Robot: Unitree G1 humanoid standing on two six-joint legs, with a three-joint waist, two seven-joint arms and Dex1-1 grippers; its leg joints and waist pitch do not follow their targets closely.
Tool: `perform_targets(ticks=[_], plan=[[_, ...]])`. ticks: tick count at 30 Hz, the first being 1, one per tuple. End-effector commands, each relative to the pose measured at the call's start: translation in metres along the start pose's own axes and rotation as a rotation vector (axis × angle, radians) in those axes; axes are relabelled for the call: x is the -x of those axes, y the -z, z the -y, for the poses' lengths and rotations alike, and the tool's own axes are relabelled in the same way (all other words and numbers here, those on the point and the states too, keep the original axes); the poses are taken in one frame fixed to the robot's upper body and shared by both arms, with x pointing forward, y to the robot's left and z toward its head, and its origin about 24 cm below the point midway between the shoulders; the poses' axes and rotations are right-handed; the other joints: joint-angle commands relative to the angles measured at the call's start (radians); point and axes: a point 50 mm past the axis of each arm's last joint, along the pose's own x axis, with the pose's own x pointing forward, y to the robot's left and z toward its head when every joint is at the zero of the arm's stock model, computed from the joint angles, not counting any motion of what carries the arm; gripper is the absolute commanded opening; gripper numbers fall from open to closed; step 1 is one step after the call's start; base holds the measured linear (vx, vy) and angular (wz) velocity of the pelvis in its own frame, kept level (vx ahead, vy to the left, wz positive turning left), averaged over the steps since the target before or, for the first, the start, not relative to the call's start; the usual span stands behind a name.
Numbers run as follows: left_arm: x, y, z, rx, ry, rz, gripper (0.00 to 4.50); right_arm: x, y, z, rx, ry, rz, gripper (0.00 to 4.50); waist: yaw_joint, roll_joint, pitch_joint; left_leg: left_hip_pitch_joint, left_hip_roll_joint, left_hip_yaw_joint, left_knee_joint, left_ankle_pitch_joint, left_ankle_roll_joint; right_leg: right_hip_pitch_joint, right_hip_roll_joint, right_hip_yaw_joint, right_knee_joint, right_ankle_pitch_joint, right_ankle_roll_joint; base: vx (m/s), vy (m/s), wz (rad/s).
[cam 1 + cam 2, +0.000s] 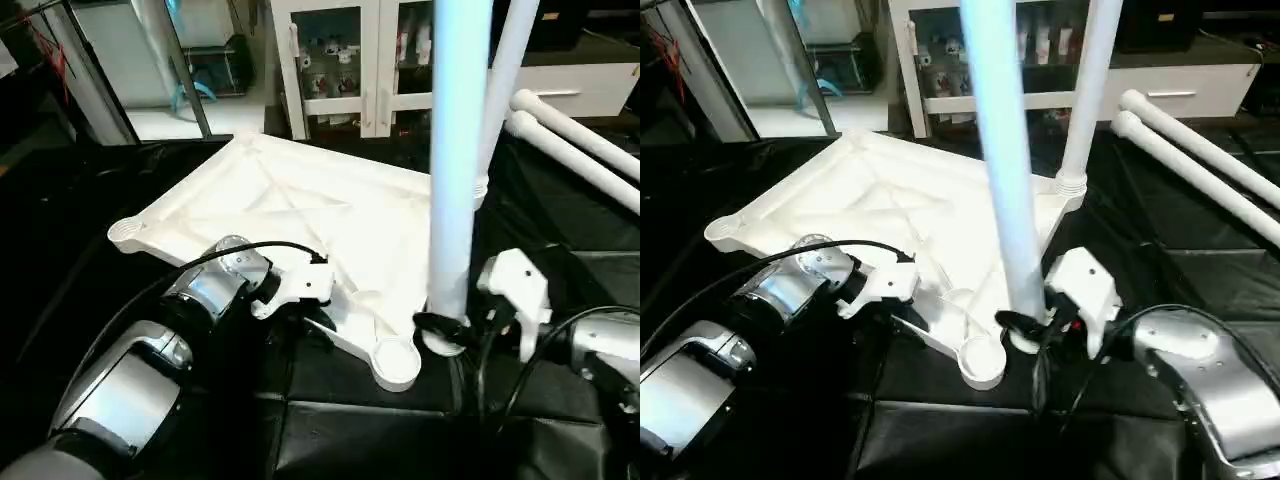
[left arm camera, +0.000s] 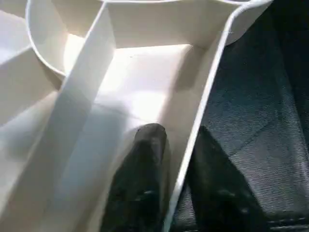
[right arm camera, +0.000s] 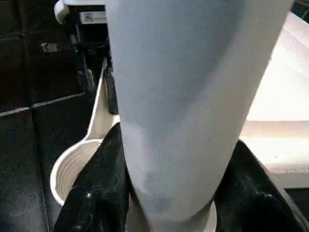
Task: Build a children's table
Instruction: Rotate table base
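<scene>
The white tabletop lies ribbed side up on the black-covered work table. One white leg stands upright in its far right corner socket. My right gripper is shut on a second leg, held upright with its lower end just right of the near corner socket; the right wrist view shows that socket beside the leg. My left gripper is at the tabletop's near edge. Its fingers sit either side of the rim wall, pinching it.
Two more white legs lie side by side at the back right of the work table. A white cabinet stands behind the table, and a slanted metal frame at the back left.
</scene>
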Motion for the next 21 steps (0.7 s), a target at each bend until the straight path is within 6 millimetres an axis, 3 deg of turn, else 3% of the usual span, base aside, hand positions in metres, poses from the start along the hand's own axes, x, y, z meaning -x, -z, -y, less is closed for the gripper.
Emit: perform_targets(ticks=[1,2,5,6,7,8,9,10,13,14,16,17,21], plan=[[0.001,0.029,0.005,0.21,-0.17,-0.007,0.62,-0.006,-0.006,0.0,0.035,0.008,0.029,1.88,-0.004,-0.044,-0.052,0.006,0.103,-0.051,-0.093,-0.152,0.09,0.039,-0.096,0.046,-0.08,-0.112,-0.27,0.0,0.0,0.0],[0.001,0.029,0.005,0.211,-0.171,-0.006,0.52,-0.006,-0.006,0.0,0.035,0.008,0.029,1.88,-0.005,-0.039,-0.054,0.006,0.103,-0.052,-0.092,-0.146,0.087,0.039,-0.097,0.046,-0.076,-0.104,-0.271,0.0,0.0,0.0],[0.0,0.04,0.007,0.363,-0.304,0.028,0.45,-0.01,-0.006,0.001,0.03,0.036,0.041,1.88,-0.018,-0.05,-0.046,0.005,0.096,-0.05,-0.094,-0.183,0.076,0.038,-0.096,0.048,-0.088,-0.176,-0.258,0.0,0.0,0.0],[0.0,0.042,0.009,0.406,-0.335,0.035,0.43,-0.011,-0.005,0.001,0.029,0.042,0.042,1.88,-0.029,-0.048,-0.04,-0.002,0.093,-0.054,-0.094,-0.195,0.073,0.041,-0.1,0.046,-0.09,-0.226,-0.249,0.0,0.0,0.0],[-0.001,0.047,0.014,0.473,-0.398,0.042,0.4,-0.012,-0.005,0.001,0.028,0.053,0.043,1.88,-0.038,-0.05,-0.037,-0.006,0.088,-0.056,-0.095,-0.217,0.066,0.043,-0.098,0.042,-0.099,-0.322,-0.22,-0.022,-0.002,-0.18],[-0.001,0.048,0.014,0.48,-0.405,0.042,0.39,-0.012,-0.005,0.001,0.028,0.054,0.043,1.88,-0.043,-0.057,-0.037,-0.008,0.088,-0.058,-0.094,-0.217,0.062,0.044,-0.099,0.042,-0.099,-0.349,-0.208,-0.022,-0.002,-0.18],[-0.001,0.05,0.017,0.505,-0.436,0.043,0.39,-0.012,-0.004,0.001,0.027,0.059,0.044,1.88,-0.054,-0.056,-0.032,-0.017,0.085,-0.064,-0.097,-0.218,0.059,0.046,-0.099,0.038,-0.103,-0.403,-0.18,-0.007,-0.001,-0.22],[-0.001,0.051,0.02,0.517,-0.458,0.043,0.39,-0.012,-0.004,0.002,0.024,0.065,0.043,1.88,-0.064,-0.052,-0.031,-0.018,0.084,-0.068,-0.1,-0.237,0.055,0.042,-0.094,0.036,-0.107,-0.444,-0.156,-0.005,-0.002,-0.19],[-0.003,0.049,0.029,0.521,-0.503,0.042,0.26,-0.013,-0.002,0.003,0.016,0.084,0.041,1.88,-0.086,-0.058,-0.035,-0.01,0.085,-0.072,-0.102,-0.266,0.055,0.035,-0.094,0.035,-0.109,-0.441,-0.154,-0.002,-0.001,-0.06],[-0.008,0.039,0.034,0.481,-0.501,0.101,0.26,-0.013,0.0,0.005,0.01,0.108,0.035,1.88,-0.089,-0.063,-0.031,-0.009,0.086,-0.07,-0.102,-0.271,0.059,0.031,-0.095,0.036,-0.113,-0.446,-0.156,0.0,0.0,0.0],[-0.012,0.03,0.038,0.447,-0.483,0.138,0.17,-0.013,0.001,0.005,0.008,0.117,0.032,1.88,-0.093,-0.058,-0.033,-0.006,0.087,-0.067,-0.102,-0.266,0.066,0.025,-0.092,0.035,-0.117,-0.439,-0.158,0.0,0.0,0.0],[-0.015,0.023,0.04,0.404,-0.463,0.17,0.12,-0.013,0.001,0.006,0.007,0.122,0.031,1.88,-0.092,-0.067,-0.034,-0.004,0.087,-0.064,-0.102,-0.268,0.069,0.023,-0.092,0.035,-0.12,-0.433,-0.159,0.0,0.0,0.0],[-0.027,0.001,0.051,0.283,-0.409,0.242,0.01,-0.014,0.0,0.011,-0.021,0.195,0.054,1.88,-0.071,-0.059,-0.047,0.002,0.094,-0.056,-0.101,-0.142,0.115,0.028,-0.09,0.033,-0.102,-0.174,-0.21,0.013,0.001,0.02]])
